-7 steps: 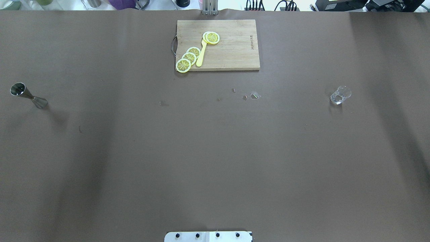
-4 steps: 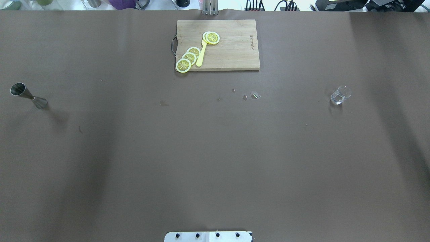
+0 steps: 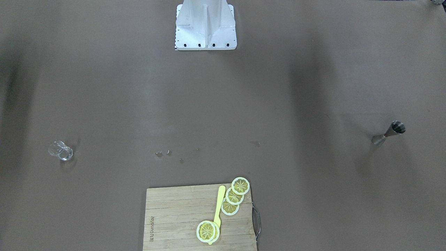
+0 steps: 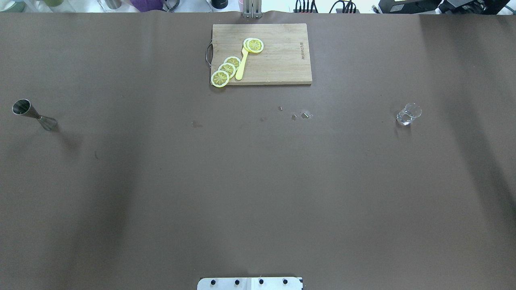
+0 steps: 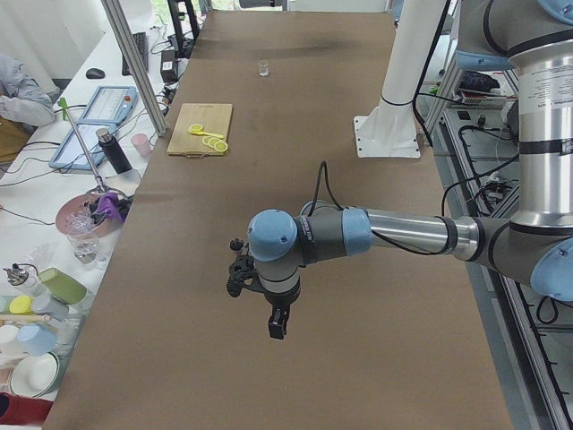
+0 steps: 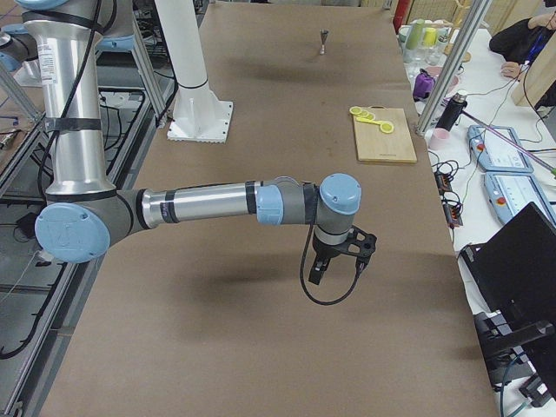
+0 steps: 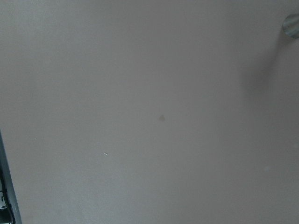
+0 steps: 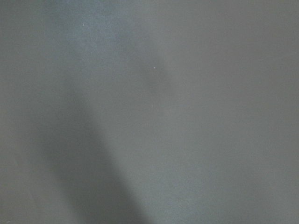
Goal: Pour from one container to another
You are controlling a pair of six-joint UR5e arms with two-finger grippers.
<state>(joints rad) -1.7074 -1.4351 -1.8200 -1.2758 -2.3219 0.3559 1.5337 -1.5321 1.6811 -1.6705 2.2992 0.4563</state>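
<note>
A steel double-cone jigger [image 4: 32, 114] [image 3: 388, 133] stands upright near the table's left end. A small clear glass [image 4: 408, 114] [image 3: 60, 150] stands near the right end. Neither arm shows in the overhead or front views. In the exterior left view my left gripper [image 5: 277, 327] hangs above bare table, far from the glass [image 5: 262, 67]. In the exterior right view my right gripper [image 6: 315, 276] hangs above bare table, far from the jigger [image 6: 322, 41]. I cannot tell whether either gripper is open or shut. Both wrist views show the brown table cover, the left one also part of the jigger and the table's edge.
A wooden cutting board [image 4: 278, 64] with lemon slices [image 4: 226, 69] and a yellow utensil [image 4: 242, 64] lies at the far middle. Small droplets [image 4: 300, 115] dot the cover near it. The robot's base plate [image 4: 250, 283] sits at the near edge.
</note>
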